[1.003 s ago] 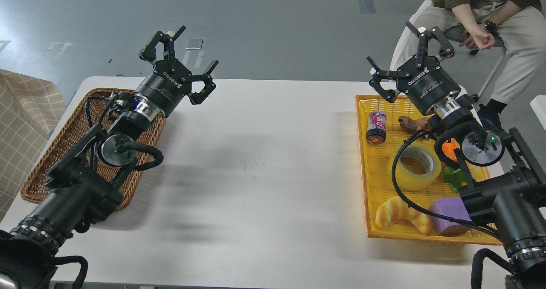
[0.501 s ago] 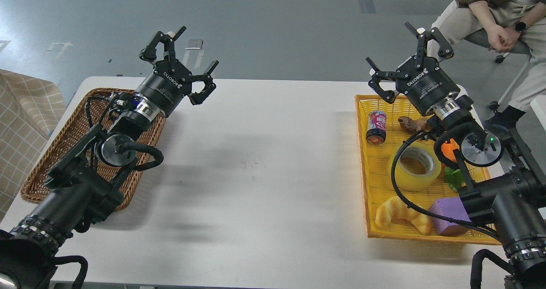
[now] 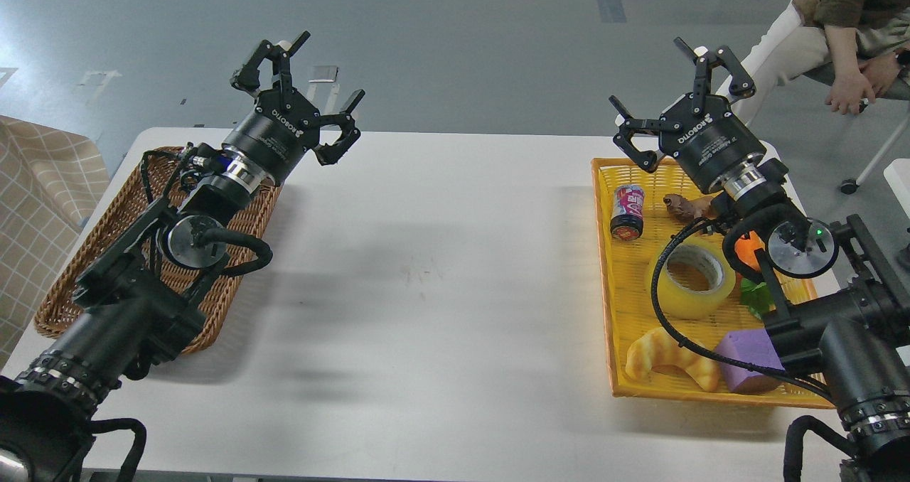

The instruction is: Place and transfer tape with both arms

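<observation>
The tape [image 3: 691, 277], a wide roll of translucent yellow tape with a grey-white core, lies flat in the yellow tray [image 3: 603, 254] on the right of the table. My right gripper [image 3: 675, 91] is open and empty, held up above the tray's far end, well beyond the tape. My right arm's cable passes over the tape's edge. My left gripper [image 3: 302, 91] is open and empty, raised over the far left of the table, beside the wicker basket [image 3: 64, 297].
In the yellow tray lie a small can [image 3: 627, 212], a brown object [image 3: 686, 206], an orange and green item [image 3: 753, 269], a croissant [image 3: 668, 357] and a purple block [image 3: 746, 350]. A seated person [image 3: 846, 48] is beyond the table's far right corner. A checked cloth [image 3: 35, 205] is at left.
My left gripper has lifted slightly. The right gripper has hardly moved. The seated person has shifted to the right.
</observation>
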Action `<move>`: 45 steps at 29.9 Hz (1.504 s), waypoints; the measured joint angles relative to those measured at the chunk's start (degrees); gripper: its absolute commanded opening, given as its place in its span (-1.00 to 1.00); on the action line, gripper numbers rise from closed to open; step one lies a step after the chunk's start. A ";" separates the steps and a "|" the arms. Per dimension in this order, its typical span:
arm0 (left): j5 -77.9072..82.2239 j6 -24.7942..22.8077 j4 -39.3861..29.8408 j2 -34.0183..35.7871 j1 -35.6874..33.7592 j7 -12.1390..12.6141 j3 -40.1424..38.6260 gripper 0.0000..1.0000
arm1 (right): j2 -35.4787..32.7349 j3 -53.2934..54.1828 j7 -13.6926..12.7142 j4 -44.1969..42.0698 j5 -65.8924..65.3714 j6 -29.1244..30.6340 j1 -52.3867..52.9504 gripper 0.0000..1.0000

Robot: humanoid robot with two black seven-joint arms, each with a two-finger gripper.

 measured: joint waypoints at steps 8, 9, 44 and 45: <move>0.00 0.00 0.01 -0.14 0.15 0.17 0.00 0.96 | 0.00 -0.07 0.00 0.02 0.00 0.00 0.04 1.00; 0.00 0.00 -0.01 -0.21 0.18 0.17 0.00 0.96 | 0.00 -0.09 0.00 0.05 0.00 0.00 0.04 1.00; -0.05 0.00 -0.07 0.21 0.54 -0.16 -0.31 0.96 | -0.08 0.19 0.27 0.83 0.18 0.00 0.52 1.00; -0.07 0.00 -0.07 0.27 0.54 -0.18 -0.34 0.96 | -0.15 0.20 0.27 0.89 0.18 0.00 0.57 1.00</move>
